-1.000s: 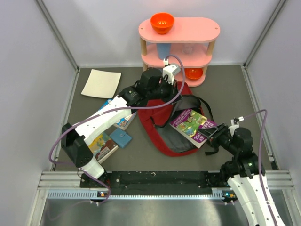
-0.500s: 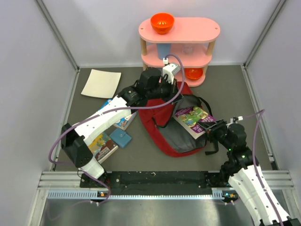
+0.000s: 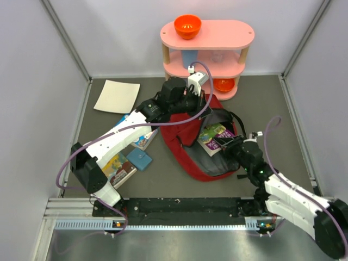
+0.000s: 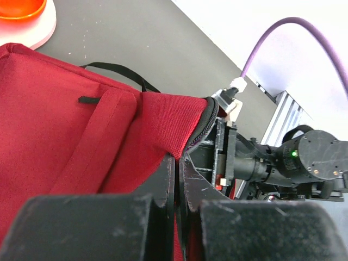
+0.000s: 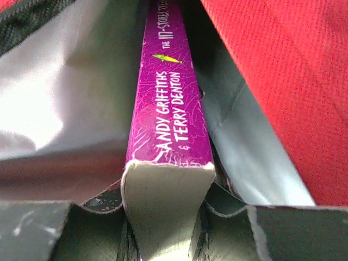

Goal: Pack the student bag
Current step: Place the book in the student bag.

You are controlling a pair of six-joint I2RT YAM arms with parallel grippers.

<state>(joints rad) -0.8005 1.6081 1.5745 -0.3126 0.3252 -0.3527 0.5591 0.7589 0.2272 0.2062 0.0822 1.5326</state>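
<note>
Our right gripper, clamped on the purple book, has pushed it deeper into the red bag in the middle of the table. Our left gripper stays pinched shut on the bag's rim, holding it open. Nearly packed.

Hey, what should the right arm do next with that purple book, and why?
Probably push the purple book deeper: the right gripper grips its end, part pokes out of the student bag, whose rim the left gripper pinches open.
</note>
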